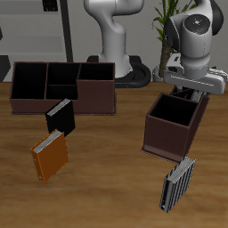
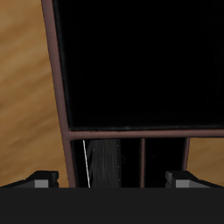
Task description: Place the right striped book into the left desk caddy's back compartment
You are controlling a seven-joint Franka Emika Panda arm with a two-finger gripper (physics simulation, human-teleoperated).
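Observation:
The left desk caddy (image 1: 169,138) is a dark brown narrow box; its rim (image 2: 59,87) also shows in the wrist view. My gripper (image 1: 190,89) hangs right over its back compartment (image 1: 199,101), the section farther from the table's front edge. In the wrist view the right striped book (image 2: 105,163), black with grey stripes, stands on edge inside that compartment (image 2: 166,162). My gripper (image 2: 112,181) is open, with its fingers (image 2: 39,181) wide apart and clear of the book. The book is partly hidden in the exterior view.
The caddy's square front compartment (image 2: 131,61) is black inside. A wide low brown caddy (image 1: 93,105) stands at the back. A plain black book (image 1: 60,116) and an orange book (image 1: 49,158) lie before it. A light grey finely striped book (image 1: 178,184) lies near the front edge.

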